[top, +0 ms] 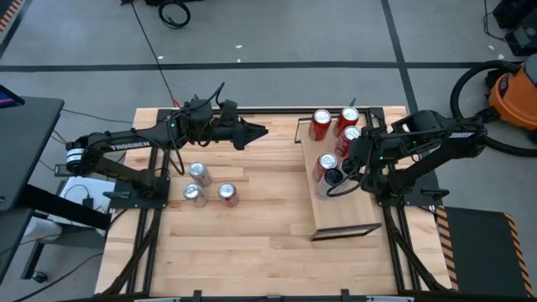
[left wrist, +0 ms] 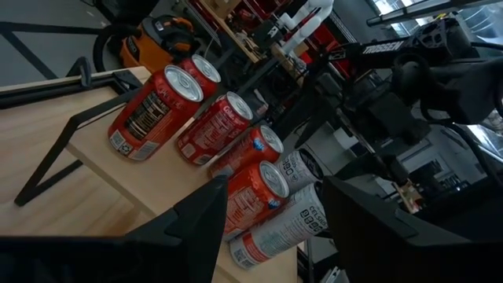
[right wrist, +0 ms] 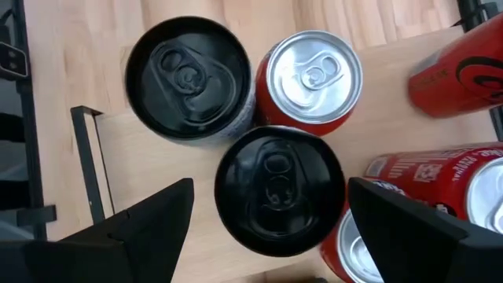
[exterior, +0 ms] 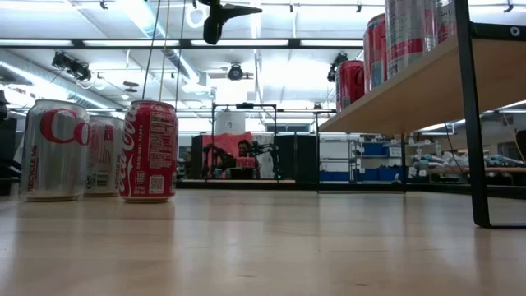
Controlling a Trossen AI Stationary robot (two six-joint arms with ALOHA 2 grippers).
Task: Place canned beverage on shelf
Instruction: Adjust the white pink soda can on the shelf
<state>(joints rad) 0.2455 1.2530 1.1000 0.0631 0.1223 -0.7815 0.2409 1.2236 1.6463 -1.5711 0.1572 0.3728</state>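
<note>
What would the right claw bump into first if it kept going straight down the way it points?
Probably the black-topped can right below it on the shelf. The right claw is open, with that can centred between its fingers, though how far above it sits is unclear.

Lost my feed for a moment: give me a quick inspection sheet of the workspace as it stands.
Surface: plank tabletop, bare in front.
Job's things: shelf holds several cans; three cans wait on the table.
Clutter: nothing seen.
Claws: left claw open, empty, raised mid-table; right claw open above the shelf's black-topped cans.
Cables: black cable runs to the left arm.
Surroundings: orange vacuum on the floor.
</note>
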